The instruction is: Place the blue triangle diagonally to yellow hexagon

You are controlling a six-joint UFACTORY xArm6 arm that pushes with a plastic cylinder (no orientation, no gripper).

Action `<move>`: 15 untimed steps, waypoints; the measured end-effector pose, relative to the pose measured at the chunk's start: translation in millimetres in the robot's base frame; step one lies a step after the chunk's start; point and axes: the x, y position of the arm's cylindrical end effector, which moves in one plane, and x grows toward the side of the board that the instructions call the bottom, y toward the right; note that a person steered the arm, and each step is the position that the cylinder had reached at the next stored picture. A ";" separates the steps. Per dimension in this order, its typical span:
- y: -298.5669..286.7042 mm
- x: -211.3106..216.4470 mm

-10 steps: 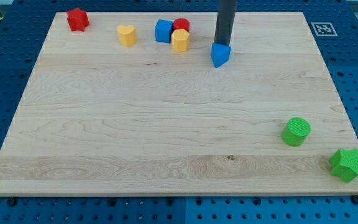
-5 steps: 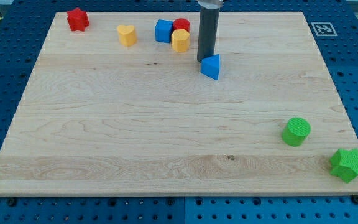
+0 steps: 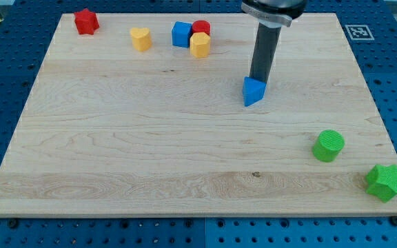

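Observation:
The blue triangle [image 3: 253, 91] lies on the wooden board right of its centre, in the upper half. My tip [image 3: 257, 79] touches the triangle's top edge, just above it. The yellow hexagon [image 3: 200, 45] sits near the view's top, up and to the left of the triangle, well apart from it. It touches a blue cube [image 3: 181, 34] on its left and a red cylinder [image 3: 201, 28] behind it.
A yellow heart-shaped block [image 3: 140, 38] and a red star [image 3: 85, 21] lie at the top left. A green cylinder [image 3: 329, 145] and a green star [image 3: 385, 182] lie at the bottom right. The board's edge [image 3: 198, 213] runs along the bottom.
The blue triangle has slid down the view, first slightly left, then to the right. My tip went with it, staying just above it.

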 end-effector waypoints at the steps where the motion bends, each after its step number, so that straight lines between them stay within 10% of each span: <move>1: -2.7 10.7; 15: -32.8 82.2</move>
